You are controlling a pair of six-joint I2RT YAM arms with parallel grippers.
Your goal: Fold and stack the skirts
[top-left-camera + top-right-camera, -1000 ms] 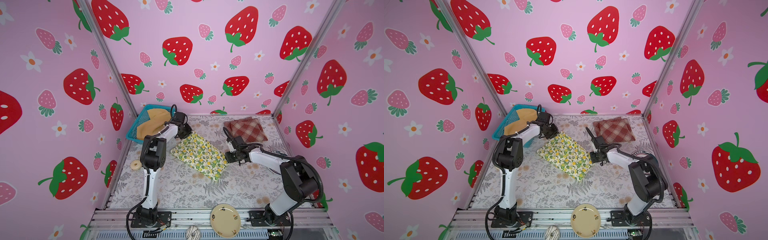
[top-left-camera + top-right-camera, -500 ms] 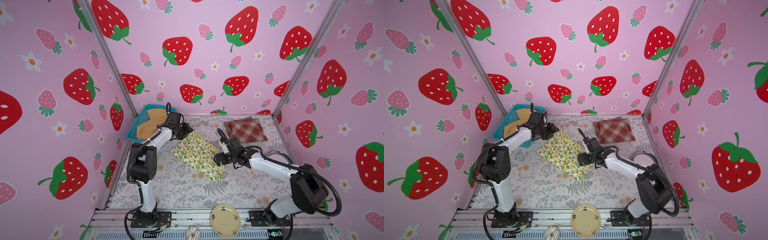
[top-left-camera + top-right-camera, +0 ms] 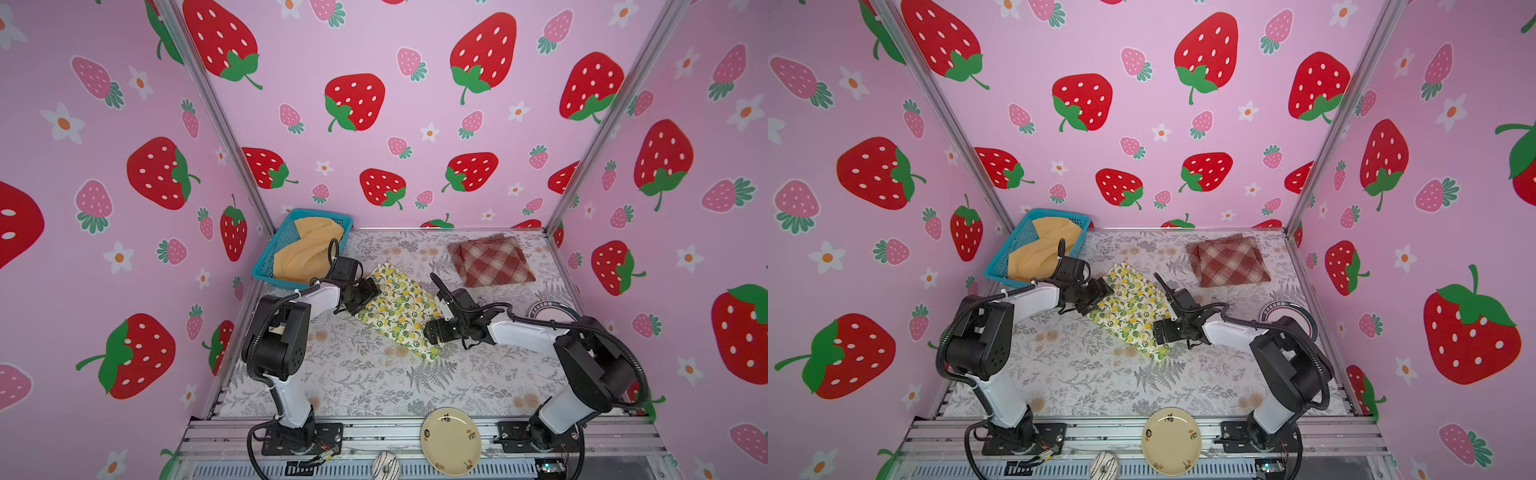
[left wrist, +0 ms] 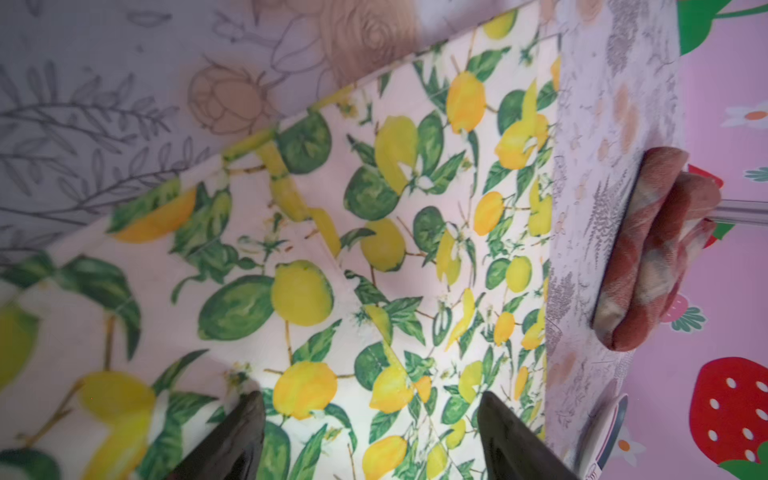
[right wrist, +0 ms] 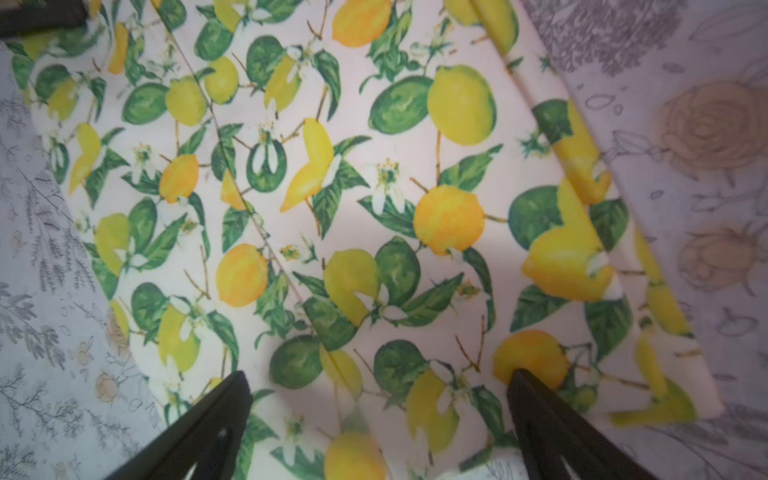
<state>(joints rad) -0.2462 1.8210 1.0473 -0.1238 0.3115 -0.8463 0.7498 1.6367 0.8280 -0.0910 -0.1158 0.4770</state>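
A blue plastic mesh basket (image 3: 279,245) sits in the far left corner of a table covered by a grey floral cloth (image 3: 365,386). At the front edge, on the metal rail, lies a cream plate (image 3: 451,440), and just beside it a white ring with dark stripes (image 3: 386,465). Near the right wall a dark-rimmed round disc (image 3: 544,307) is partly hidden. Pink strawberry-print walls (image 3: 374,104) enclose the table

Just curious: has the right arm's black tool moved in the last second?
Yes: the right tool drew leftward and toward the front, away from the folded red-and-cream plaid cloth skirt.
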